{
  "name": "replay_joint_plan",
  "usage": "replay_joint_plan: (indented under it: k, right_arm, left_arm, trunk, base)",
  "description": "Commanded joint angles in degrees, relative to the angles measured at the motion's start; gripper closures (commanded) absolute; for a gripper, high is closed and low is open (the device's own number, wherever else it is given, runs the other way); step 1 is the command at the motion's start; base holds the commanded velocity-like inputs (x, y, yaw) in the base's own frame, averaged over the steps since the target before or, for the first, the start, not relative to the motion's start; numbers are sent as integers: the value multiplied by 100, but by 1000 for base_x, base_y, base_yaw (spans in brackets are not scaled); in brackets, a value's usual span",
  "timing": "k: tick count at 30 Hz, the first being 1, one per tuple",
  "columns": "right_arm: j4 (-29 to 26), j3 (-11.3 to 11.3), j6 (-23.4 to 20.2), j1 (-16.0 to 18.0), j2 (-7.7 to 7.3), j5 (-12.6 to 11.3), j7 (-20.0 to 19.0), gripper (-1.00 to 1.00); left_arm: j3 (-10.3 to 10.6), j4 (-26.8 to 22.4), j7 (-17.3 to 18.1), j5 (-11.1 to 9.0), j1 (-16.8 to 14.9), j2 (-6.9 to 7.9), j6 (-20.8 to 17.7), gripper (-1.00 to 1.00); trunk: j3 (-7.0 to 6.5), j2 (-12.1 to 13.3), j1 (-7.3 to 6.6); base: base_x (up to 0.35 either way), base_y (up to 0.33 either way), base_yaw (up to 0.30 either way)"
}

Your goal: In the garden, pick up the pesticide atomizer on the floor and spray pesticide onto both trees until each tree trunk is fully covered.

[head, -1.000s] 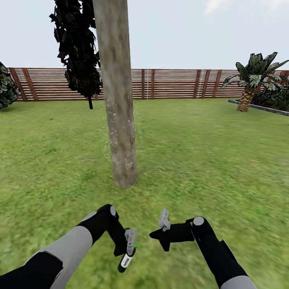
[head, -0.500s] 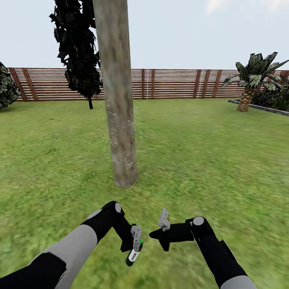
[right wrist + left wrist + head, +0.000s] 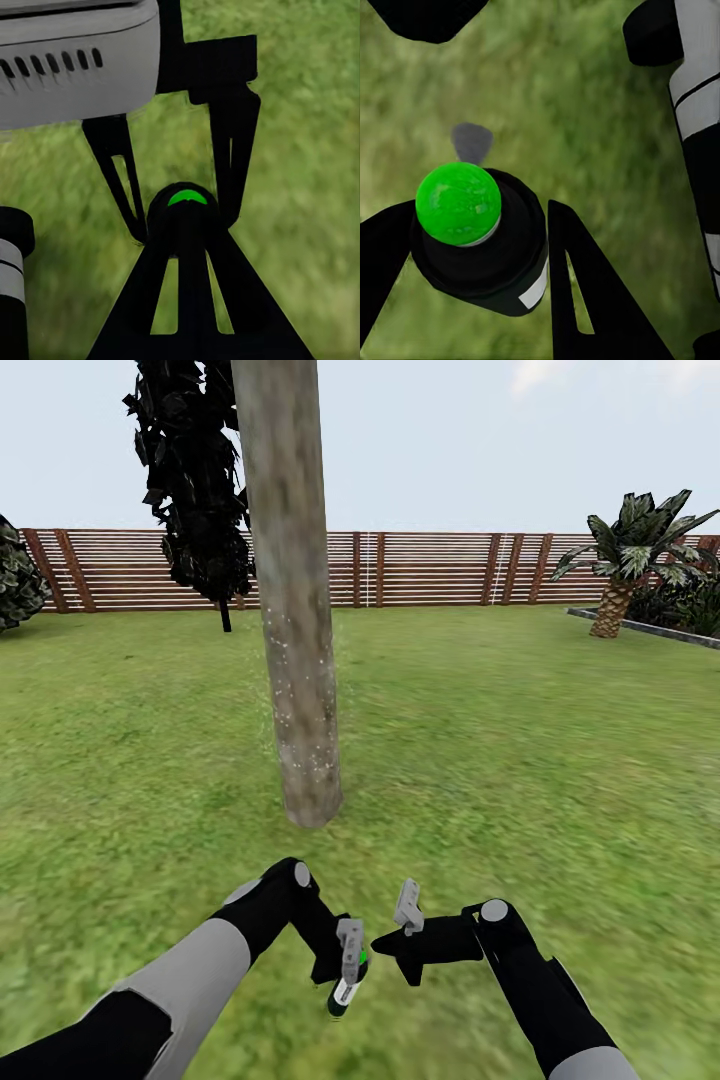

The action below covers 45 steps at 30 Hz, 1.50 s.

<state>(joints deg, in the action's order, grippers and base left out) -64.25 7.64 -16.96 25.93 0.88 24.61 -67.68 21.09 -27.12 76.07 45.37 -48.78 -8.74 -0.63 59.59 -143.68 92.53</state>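
A thick grey-brown mottled tree trunk (image 3: 300, 690) rises from the grass just ahead, with pale specks on its lower bark. My left gripper (image 3: 345, 972) is shut on the pesticide atomizer (image 3: 342, 994), a small black bottle with a white label. It hangs low over the lawn, a short way in front of the trunk's base. In the left wrist view the atomizer (image 3: 480, 247) carries a bright green ball on top and sits between the two black fingers (image 3: 585, 300). My right gripper (image 3: 380, 944) is shut, its tips right beside the atomizer (image 3: 186, 204); contact is unclear.
Grass lawn stretches all round. A brown slatted fence (image 3: 440, 570) closes the far side. A dark narrow conifer (image 3: 195, 490) stands behind the trunk to the left, a bush (image 3: 15, 580) at far left, a palm (image 3: 630, 550) by a stone edging (image 3: 640, 626) at right.
My left gripper has carried the atomizer rightward, up to the right gripper's tips. The right arm, the trunk and the view have stayed still.
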Motion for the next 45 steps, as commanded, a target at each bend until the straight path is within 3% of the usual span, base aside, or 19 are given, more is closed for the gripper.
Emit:
replay_joint_plan:
  k: [1,9,26,33,38,45]
  right_arm:
    - [0,0,0,0,0,0,0,100]
    - [0,0,0,0,0,0,0,100]
    - [0,0,0,0,0,0,0,100]
    - [0,0,0,0,0,0,0,100]
    - [0,0,0,0,0,0,0,100]
    - [0,0,0,0,0,0,0,100]
  left_arm:
    - [1,-29,-2,-1,0,1,1,100]
    - [-8,-163,269,-18,0,4,17,100]
    - [-8,-276,296,-28,0,4,106,100]
    - [-16,-344,564,-34,0,5,123,100]
    - [-17,-388,575,-346,0,12,124,100]
    - [-17,-391,576,-396,0,21,124,100]
  trunk:
    - [0,0,0]
    - [0,0,0]
    - [0,0,0]
    - [0,0,0]
    - [0,0,0]
    - [0,0,0]
  base:
    - [0,0,0]
    - [0,0,0]
    - [0,0,0]
    - [0,0,0]
    - [0,0,0]
    - [0,0,0]
